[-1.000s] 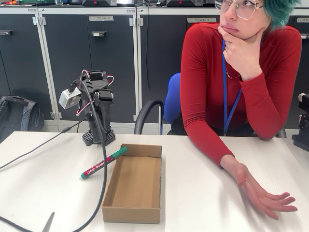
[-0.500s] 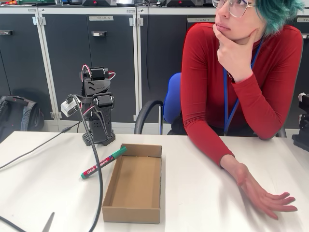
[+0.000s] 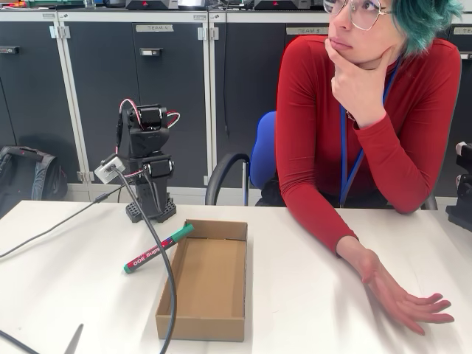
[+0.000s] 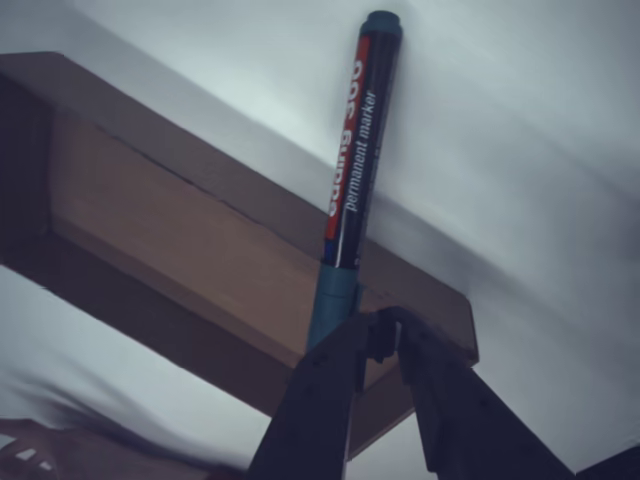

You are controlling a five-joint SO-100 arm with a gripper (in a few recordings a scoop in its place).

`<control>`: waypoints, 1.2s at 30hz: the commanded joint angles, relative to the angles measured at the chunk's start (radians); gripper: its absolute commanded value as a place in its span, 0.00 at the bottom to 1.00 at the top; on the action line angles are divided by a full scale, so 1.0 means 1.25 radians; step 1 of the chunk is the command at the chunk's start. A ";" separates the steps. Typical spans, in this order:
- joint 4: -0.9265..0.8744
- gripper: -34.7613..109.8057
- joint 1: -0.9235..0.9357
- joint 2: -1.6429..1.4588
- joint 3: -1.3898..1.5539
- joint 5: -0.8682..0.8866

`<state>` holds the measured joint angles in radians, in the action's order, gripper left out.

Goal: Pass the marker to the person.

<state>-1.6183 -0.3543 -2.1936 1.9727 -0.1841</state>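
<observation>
The marker lies on the white table with its green cap touching the far left corner of the cardboard box; in the wrist view the marker shows its red label and white print. My arm stands folded at the back of the table, well behind the marker. The gripper is shut with nothing in it, its tips pointing toward the marker's cap from a distance. The person in a red top sits behind the table at the right, one hand lying palm up on the table, the other at the chin.
An open, shallow cardboard box sits mid-table. A black cable runs from my wrist camera down across the marker and the box's left wall. A blue chair and dark cabinets stand behind. A backpack leans at the far left.
The arm's upper joints shifted and the wrist camera dropped lower. The cable swung right toward the box. Marker, box and the person's table hand stayed where they were.
</observation>
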 commanded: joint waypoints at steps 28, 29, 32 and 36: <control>0.202 0.40 0.076 0.027 0.072 -0.018; 0.201 0.40 0.072 0.034 0.067 -0.020; 0.204 0.40 0.059 0.063 0.053 -0.023; 0.215 0.40 0.043 0.102 0.033 -0.026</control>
<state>-1.3560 -0.2915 -2.0831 2.0693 -0.2071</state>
